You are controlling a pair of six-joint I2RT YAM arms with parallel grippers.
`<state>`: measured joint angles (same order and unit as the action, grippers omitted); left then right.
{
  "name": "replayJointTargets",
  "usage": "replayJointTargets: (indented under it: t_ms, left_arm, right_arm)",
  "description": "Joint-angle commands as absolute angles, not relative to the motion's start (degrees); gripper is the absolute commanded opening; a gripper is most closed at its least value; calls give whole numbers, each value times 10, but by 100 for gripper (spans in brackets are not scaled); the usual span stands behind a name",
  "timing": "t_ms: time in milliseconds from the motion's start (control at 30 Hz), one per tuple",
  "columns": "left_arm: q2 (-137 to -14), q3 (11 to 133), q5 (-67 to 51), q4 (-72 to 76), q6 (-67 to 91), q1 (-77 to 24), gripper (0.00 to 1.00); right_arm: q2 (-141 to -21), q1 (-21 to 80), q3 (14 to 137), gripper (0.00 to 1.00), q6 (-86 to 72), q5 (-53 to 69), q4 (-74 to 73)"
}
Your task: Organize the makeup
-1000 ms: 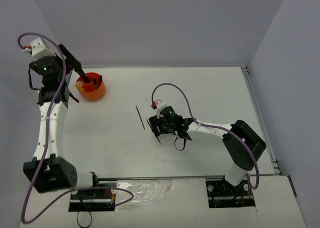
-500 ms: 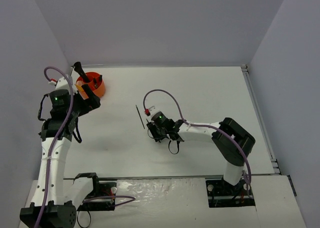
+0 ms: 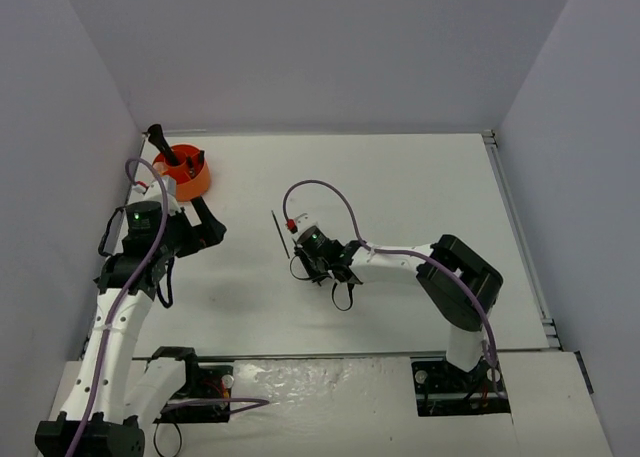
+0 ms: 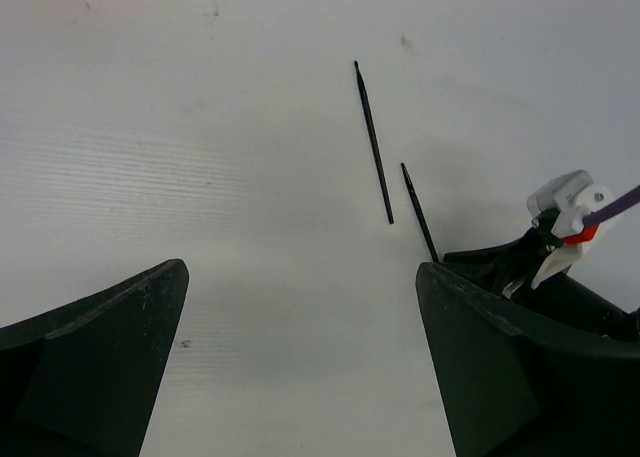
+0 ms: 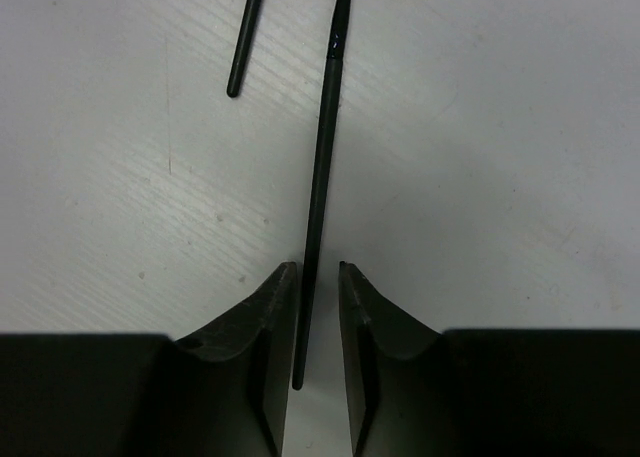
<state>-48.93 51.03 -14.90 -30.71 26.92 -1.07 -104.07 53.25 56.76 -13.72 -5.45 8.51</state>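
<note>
Two thin black pencils lie on the white table. My right gripper [image 5: 318,269] is low over the table with one pencil [image 5: 320,177] running between its fingers. The pencil rests against the left finger and a narrow gap remains on the right, so the jaws are nearly closed but open. The other pencil [image 5: 245,37] lies free just to the left; from above it is a thin line [image 3: 279,233] left of the right gripper [image 3: 302,257]. My left gripper [image 3: 210,222] hangs wide open and holds nothing [image 4: 300,265]. It looks at both pencils [image 4: 374,142] [image 4: 420,212].
The orange round holder [image 3: 190,185] stands at the far left of the table, with a black brush [image 3: 160,142] and other dark items standing in it. The enclosure's side walls rise to the left and right.
My left arm pulled back from the orange holder toward the near side with its gripper open. My right gripper lowered slightly and narrowed its jaws around the pencil.
</note>
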Motion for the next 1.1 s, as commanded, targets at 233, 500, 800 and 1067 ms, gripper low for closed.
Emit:
replayJointTargets:
  t_ms: [233,500,800,1067]
  left_arm:
    - [-506,518,-177,-231,302,-62,97]
    - [-532,496,-191,-154,364,-128,97]
    - [-588,507,-171,-64,410,-227,97]
    - [-620,527,-148,-20,424,-276,96]
  right_arm:
    - [-1052,512,579,0,-133,-93,36]
    - [-935,518,514,0,-133,-86,152]
    - [-800,544,392,0,-143,-33,409]
    - [-775,549,377,0,-134,-15,498]
